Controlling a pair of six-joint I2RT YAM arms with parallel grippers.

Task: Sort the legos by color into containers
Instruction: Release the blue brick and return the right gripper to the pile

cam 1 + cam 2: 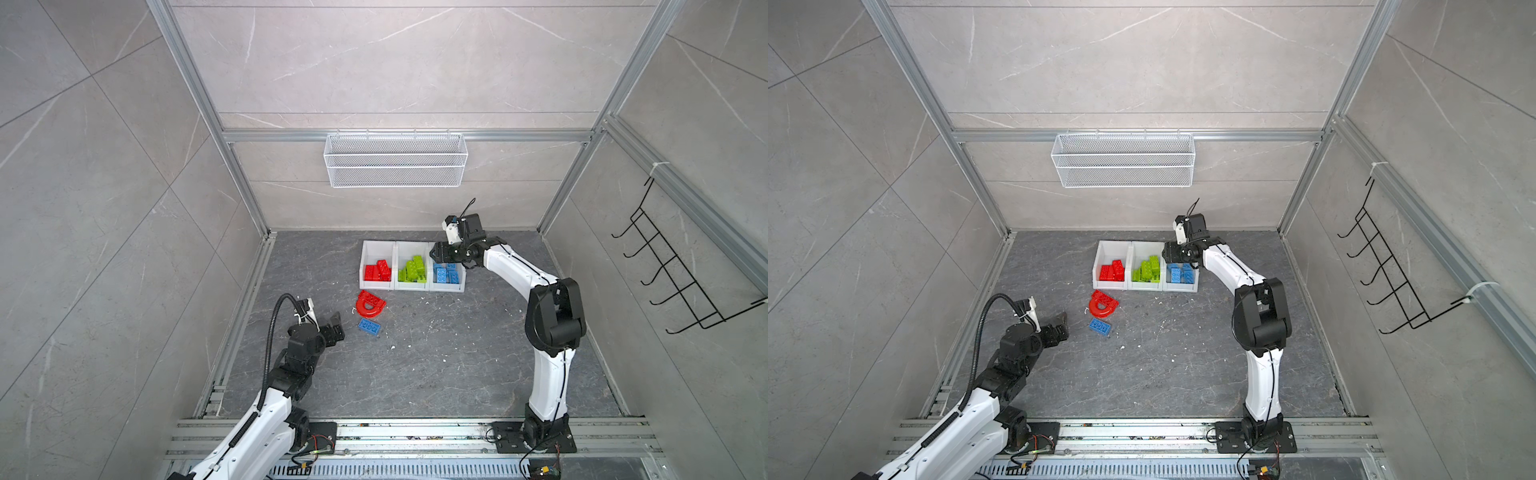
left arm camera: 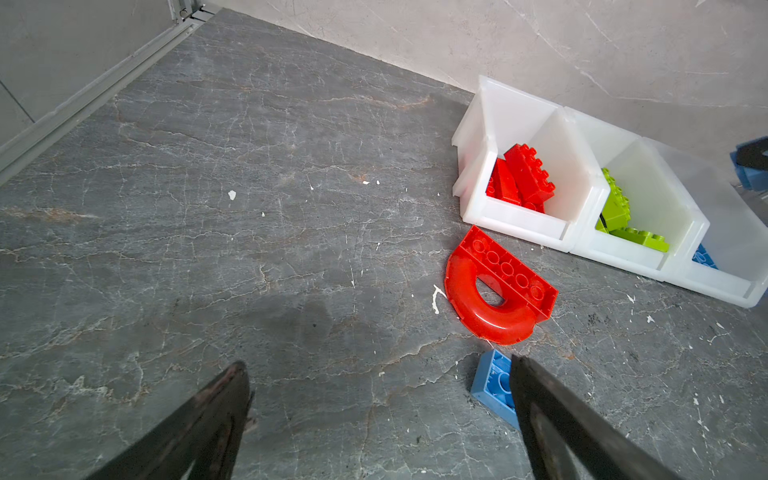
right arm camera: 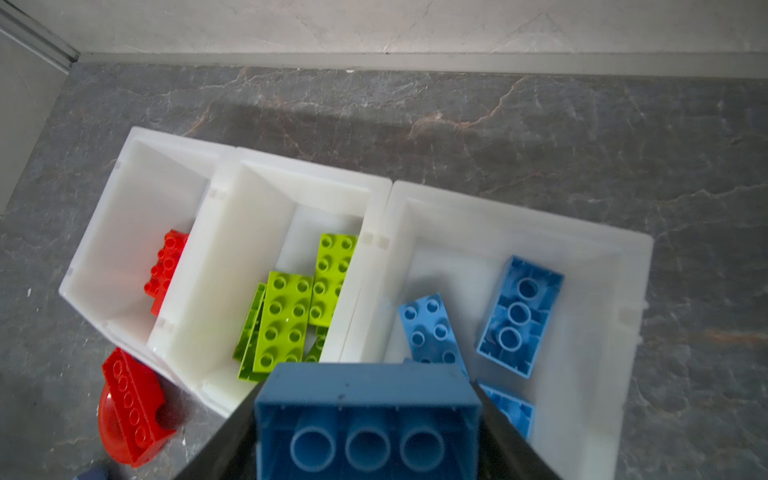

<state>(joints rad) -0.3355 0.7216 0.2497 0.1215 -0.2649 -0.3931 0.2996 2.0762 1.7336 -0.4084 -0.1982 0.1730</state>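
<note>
**Colour sorting of the legos (image 1: 413, 268) near its end: two pieces lie loose, one is held.**

In both top views the containers (image 1: 409, 248) sit just below frame centre and hold red, green and blue bricks, left to right. The right gripper (image 3: 368, 440), clamped on a blue brick (image 3: 365, 386), hangs over the rightmost bin, not yet releasing. The left gripper (image 1: 336, 326), its jaws wide apart and empty, is left of centre near the red arch (image 1: 370, 303) and a loose blue brick (image 1: 369, 327), both on the table (image 1: 436, 353). The right arm covers part of the blue bin, and piled bricks cannot be counted.

Tabletop (image 1: 436, 365): containers (image 1: 411, 286), red arch (image 1: 370, 304), blue brick (image 1: 369, 327)
</note>
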